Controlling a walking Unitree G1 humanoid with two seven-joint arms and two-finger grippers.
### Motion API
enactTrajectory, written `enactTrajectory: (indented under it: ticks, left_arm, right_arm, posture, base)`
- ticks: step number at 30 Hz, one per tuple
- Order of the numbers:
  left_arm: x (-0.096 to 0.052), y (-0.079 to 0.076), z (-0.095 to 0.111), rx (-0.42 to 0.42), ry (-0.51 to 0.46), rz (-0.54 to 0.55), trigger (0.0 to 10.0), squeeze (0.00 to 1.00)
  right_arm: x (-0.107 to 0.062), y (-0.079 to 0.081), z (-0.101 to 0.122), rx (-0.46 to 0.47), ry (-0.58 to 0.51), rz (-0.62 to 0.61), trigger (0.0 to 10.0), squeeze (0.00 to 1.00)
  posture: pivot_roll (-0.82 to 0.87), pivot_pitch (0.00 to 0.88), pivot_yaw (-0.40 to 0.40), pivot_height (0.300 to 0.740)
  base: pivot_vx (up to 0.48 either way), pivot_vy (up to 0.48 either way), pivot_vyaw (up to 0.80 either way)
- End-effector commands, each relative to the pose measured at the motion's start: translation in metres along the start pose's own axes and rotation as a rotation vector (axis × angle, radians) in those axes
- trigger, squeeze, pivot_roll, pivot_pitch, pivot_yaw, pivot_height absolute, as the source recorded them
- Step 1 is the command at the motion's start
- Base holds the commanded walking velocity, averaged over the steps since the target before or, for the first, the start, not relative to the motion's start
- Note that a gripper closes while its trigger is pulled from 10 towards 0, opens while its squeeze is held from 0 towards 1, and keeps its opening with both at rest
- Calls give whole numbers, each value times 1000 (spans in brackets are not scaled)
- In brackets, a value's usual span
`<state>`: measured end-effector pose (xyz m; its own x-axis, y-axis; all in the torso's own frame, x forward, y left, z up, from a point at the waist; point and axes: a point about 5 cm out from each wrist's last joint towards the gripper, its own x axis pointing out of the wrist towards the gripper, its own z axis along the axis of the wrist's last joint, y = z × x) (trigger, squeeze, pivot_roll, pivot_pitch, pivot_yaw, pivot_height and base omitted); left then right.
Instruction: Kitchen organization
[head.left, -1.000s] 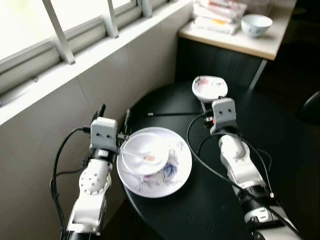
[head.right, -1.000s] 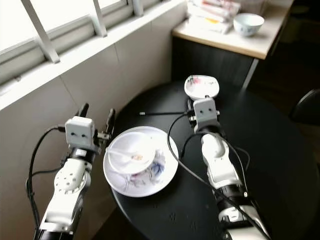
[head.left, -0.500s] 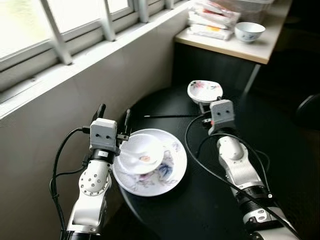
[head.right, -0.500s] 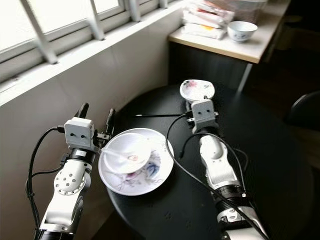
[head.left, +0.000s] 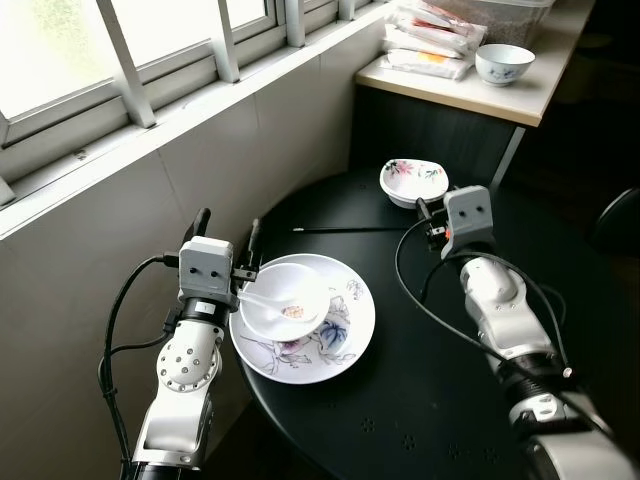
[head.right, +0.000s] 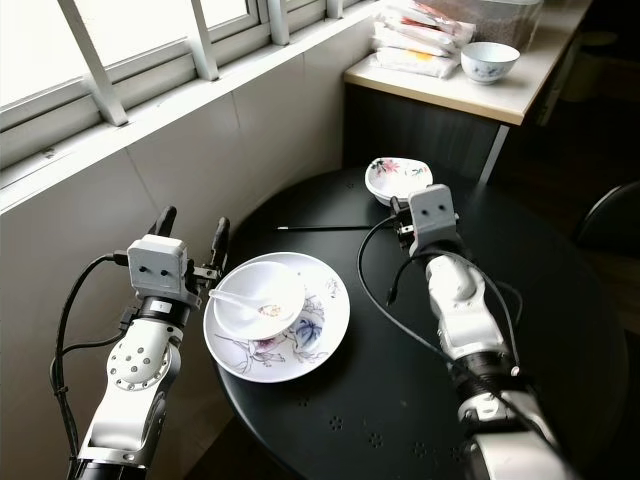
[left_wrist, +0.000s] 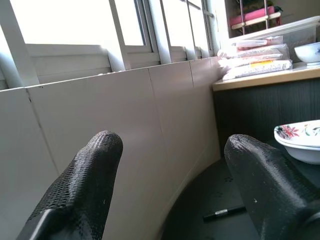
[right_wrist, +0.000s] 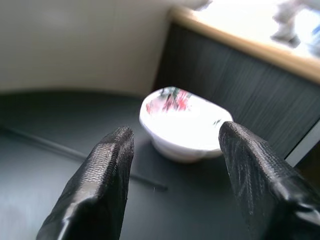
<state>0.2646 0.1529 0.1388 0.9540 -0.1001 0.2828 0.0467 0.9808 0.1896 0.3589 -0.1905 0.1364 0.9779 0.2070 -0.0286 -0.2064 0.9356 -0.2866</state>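
A large floral plate (head.left: 335, 335) lies at the left edge of the round black table (head.left: 440, 400). On it rests a white bowl (head.left: 283, 298) with a white spoon (head.left: 252, 297) inside. A small floral bowl (head.left: 413, 182) stands at the table's far side, with a thin black stick (head.left: 345, 229) lying in front of it. My left gripper (head.left: 228, 230) is open, just left of the plate and off the table's edge. The right gripper (right_wrist: 175, 135) is open and empty, pointing at the small floral bowl (right_wrist: 185, 122) from a short distance.
A tiled wall and window sill (head.left: 200, 100) run along the left. Beyond the table stands a counter (head.left: 500, 95) with a blue-patterned bowl (head.left: 503, 63) and food packets (head.left: 430, 45). A dark chair (head.left: 620, 215) is at the right edge.
The camera has barely shifted, so the whole scene sits almost the same. My right gripper has moved a little to the right relative to the small floral bowl. The left gripper stays beside the plate.
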Motion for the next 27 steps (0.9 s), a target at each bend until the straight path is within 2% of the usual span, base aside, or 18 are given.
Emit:
enactTrajectory:
  ticks: [1, 8, 11, 16, 21, 23, 27]
  left_arm:
    - [0, 1, 1, 5, 1, -5, 10000, 0]
    - [-3, 2, 1, 11, 11, -5, 10000, 0]
    - [-5, 4, 1, 16, 17, -5, 10000, 0]
    - [-6, 5, 0, 22, 25, -2, 10000, 0]
    - [-7, 6, 0, 27, 35, 4, 10000, 0]
    - [-8, 7, 0, 34, 41, 6, 10000, 0]
    - [-7, 8, -1, 38, 45, 3, 10000, 0]
  right_arm:
    - [2, -1, -2, 19, 21, 36, 10000, 0]
    - [5, -4, -6, -4, 73, 190, 10000, 0]
    - [7, -6, -10, 29, 120, 244, 10000, 0]
    - [12, -10, -9, 51, 140, 199, 10000, 0]
    - [18, -9, -2, 85, 101, 124, 10000, 0]
    - [22, -8, 6, 84, 51, 64, 10000, 0]
    - [24, -6, 8, 95, 30, 44, 10000, 0]
  posture:
    - [-36, 0, 17, 740]
    - [-20, 2, 18, 740]
    - [-12, 11, 20, 740]
    - [-7, 16, 15, 740]
    - [-2, 22, 13, 740]
    - [1, 24, 21, 740]
    - [-1, 24, 25, 740]
  base:
    - [0, 0, 0]
    - [0, 0, 0]
    - [0, 0, 0]
    - [0, 0, 0]
    - [0, 0, 0]
    - [0, 0, 0]
    - [0, 0, 0]
